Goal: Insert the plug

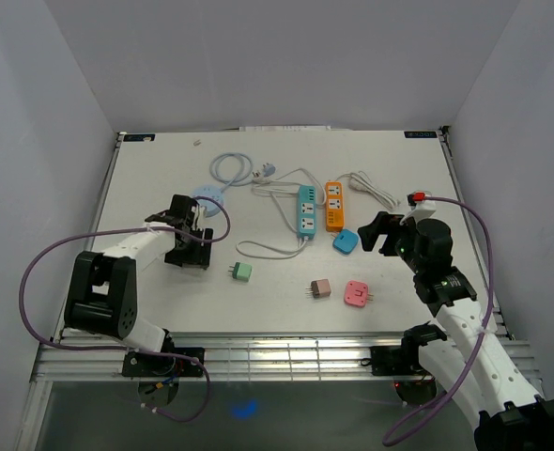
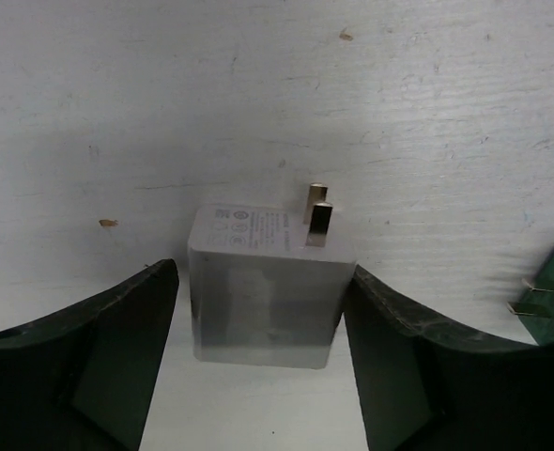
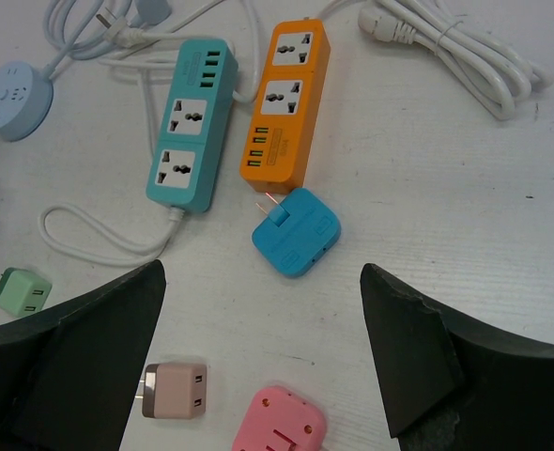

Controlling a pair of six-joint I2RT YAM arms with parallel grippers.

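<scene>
A white plug adapter (image 2: pixel 268 291) lies on the table with its two prongs pointing away, between the fingers of my left gripper (image 2: pixel 265 272). The jaws are open around it; the right finger is at its side and the left finger stands a little off. In the top view the left gripper (image 1: pixel 191 246) hides this plug. My right gripper (image 1: pixel 376 232) is open and empty, hovering just near a blue plug (image 3: pixel 298 233). A teal power strip (image 3: pixel 192 127) and an orange power strip (image 3: pixel 284 103) lie side by side beyond the blue plug.
A green plug (image 1: pixel 242 272), a brown-pink plug (image 1: pixel 320 288) and a pink plug (image 1: pixel 357 294) lie toward the front of the table. A round light-blue socket (image 1: pixel 208 197) and coiled white cables (image 3: pixel 455 47) lie at the back. The green plug (image 2: pixel 551 296) is right of my left gripper.
</scene>
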